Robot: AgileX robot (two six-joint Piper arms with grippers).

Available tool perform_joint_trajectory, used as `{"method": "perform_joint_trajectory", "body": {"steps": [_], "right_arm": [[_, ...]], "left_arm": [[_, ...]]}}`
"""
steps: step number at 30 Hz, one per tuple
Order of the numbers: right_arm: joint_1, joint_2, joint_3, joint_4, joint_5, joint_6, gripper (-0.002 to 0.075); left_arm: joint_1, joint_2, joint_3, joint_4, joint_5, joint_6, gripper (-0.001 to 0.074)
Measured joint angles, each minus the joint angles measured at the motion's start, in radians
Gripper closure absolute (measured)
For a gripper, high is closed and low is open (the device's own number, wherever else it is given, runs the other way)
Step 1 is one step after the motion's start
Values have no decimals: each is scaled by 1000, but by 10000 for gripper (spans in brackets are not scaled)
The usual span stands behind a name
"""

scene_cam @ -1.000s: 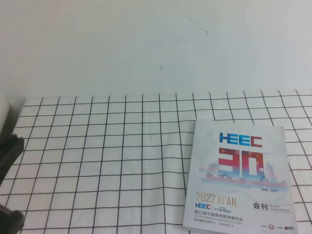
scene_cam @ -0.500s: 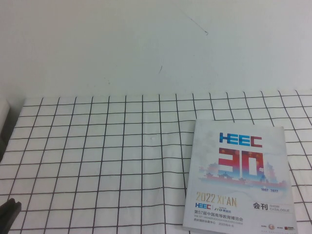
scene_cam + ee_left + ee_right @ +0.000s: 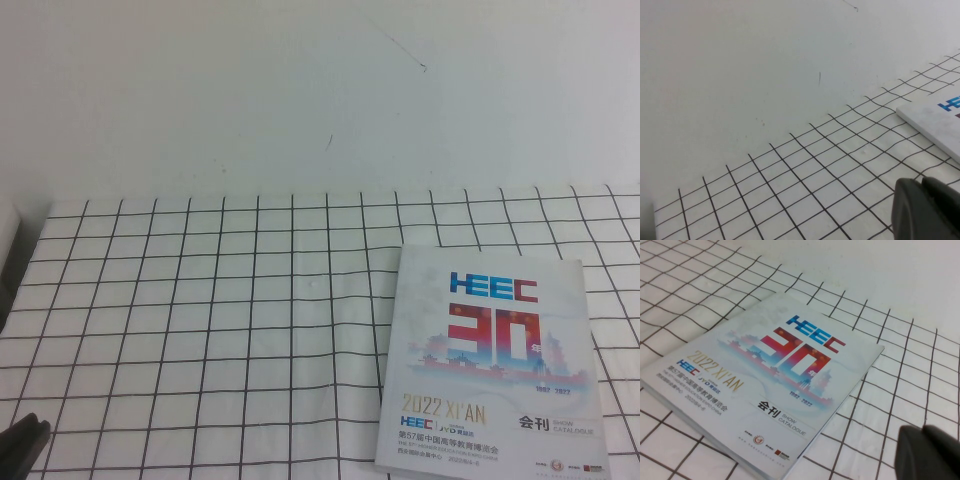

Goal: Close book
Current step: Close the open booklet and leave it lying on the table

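Left claw (image 3: 22, 440): only a dark tip showed at the near left corner of the high view, low by the tabletop edge; its own wrist view gave the same dark bulk (image 3: 927, 210) at the frame margin; released or clenched, could not tell. Right claw (image 3: 932, 452): absent from the high view; a dark blunt mass in its wrist view, near the book and apart from it; state likewise could not be told; nothing seen held by either.

Outward from there: white cloth ruled with a black grid (image 3: 200, 300) covered the tabletop; on its right half lay a thin white softcover book with blue HEEC lettering and a large red 30 (image 3: 490, 365); flat, front cover up, no leaf raised; the cover also showed whole in the right wrist view (image 3: 765, 370). Its long axis ran from near to far, roughly along the grid lines; its near edge met the bottom margin of the high view.

Key relation: the book lay well apart from the left claw, off to that claw's right; the right arm was plainly the nearer. Judged the closing already done; no open page left to fold; any final press would fall to the right arm. Plain white wall (image 3: 300, 100) behind.
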Motion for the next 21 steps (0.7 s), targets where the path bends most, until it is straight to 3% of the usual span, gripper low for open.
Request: {"method": "perform_joint_trajectory", "body": {"steps": [12, 16, 21], "right_arm": [[0, 0, 0, 2, 2, 0, 729], [0, 0, 0, 2, 2, 0, 729], [0, -2, 0, 2, 2, 0, 729]], "left_arm": [[5, -18, 28, 56, -19, 2, 737], [61, -69, 85, 179, -53, -13, 737], [147, -150, 178, 224, -54, -168, 737]]}}
